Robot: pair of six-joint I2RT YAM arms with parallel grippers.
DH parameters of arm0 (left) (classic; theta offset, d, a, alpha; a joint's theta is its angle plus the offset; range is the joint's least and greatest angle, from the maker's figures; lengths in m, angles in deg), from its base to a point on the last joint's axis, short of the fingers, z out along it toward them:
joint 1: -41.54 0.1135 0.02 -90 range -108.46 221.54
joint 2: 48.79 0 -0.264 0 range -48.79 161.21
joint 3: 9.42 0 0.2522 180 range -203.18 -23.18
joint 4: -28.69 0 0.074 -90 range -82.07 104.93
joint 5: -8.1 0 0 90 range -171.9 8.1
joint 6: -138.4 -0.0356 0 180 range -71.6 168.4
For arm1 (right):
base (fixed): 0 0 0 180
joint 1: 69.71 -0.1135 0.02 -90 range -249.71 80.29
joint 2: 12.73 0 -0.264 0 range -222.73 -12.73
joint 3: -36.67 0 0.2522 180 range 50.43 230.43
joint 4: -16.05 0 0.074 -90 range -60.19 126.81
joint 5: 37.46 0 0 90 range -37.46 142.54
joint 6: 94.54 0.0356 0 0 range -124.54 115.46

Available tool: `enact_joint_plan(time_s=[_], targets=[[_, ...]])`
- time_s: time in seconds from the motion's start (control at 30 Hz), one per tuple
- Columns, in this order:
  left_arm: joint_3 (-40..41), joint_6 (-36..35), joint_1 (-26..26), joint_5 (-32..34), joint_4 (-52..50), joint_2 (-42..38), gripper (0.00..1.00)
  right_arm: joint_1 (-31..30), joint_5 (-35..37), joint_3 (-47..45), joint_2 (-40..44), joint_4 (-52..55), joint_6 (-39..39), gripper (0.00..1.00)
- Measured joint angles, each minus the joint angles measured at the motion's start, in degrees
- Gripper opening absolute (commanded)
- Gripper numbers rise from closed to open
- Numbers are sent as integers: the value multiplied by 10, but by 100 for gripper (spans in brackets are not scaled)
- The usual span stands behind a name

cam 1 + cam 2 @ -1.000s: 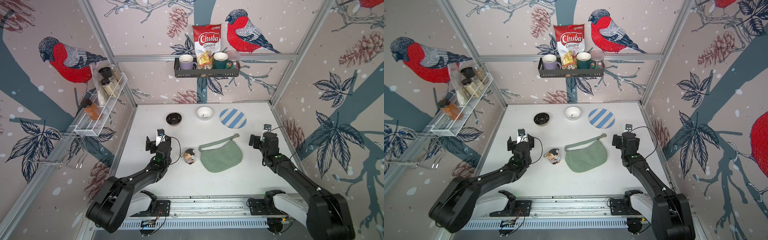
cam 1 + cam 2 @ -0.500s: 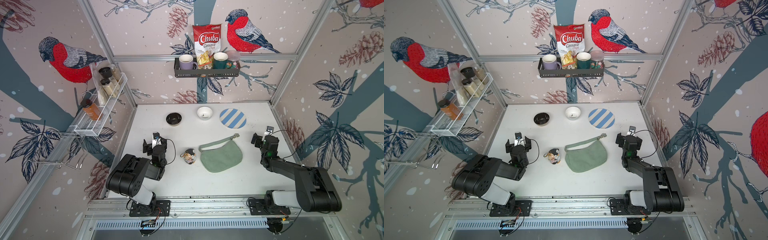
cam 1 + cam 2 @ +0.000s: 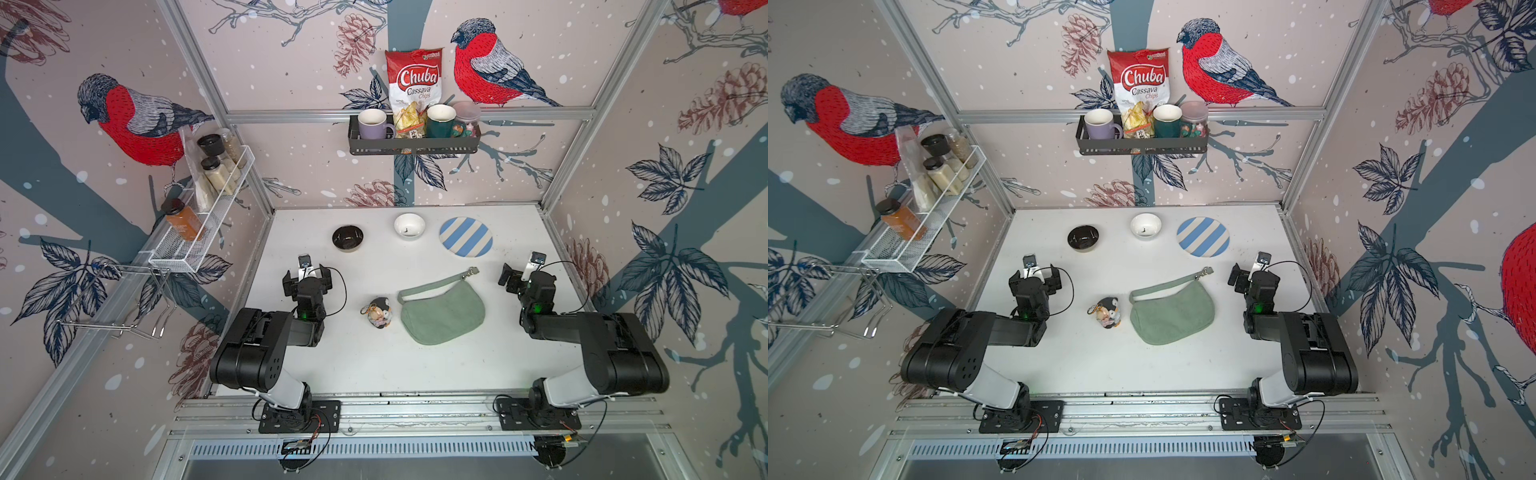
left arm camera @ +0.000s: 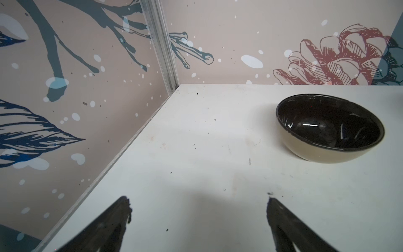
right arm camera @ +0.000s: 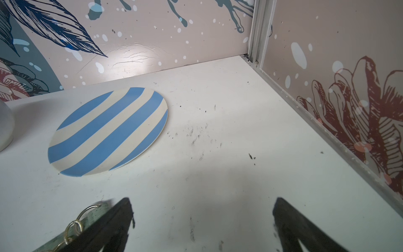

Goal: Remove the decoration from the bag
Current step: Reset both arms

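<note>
At worktop (image 3: 374, 365) centre: decoration (image 3: 380, 312) lies just beside bag (image 3: 442, 309), narrow gap between, its chain on the side away from bag. My left tool (image 4: 198, 199): spread wide, empty, facing black bowl (image 4: 329, 128). My right tool (image 5: 203, 199): spread wide, empty, strap ring beside one finger, striped plate (image 5: 109, 131) ahead.

"Chuba Cassava Chips" on the red-white packet (image 3: 413, 89)
</note>
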Motion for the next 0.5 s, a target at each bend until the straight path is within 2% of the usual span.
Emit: enact_joint_plan(time_s=[0.17,0.5], targets=[[-15,1,0,1,-37,0,97,-2,0,0,0,0,0,100],[-15,2,0,1,-46,0,97,-6,1,0,0,0,0,100]])
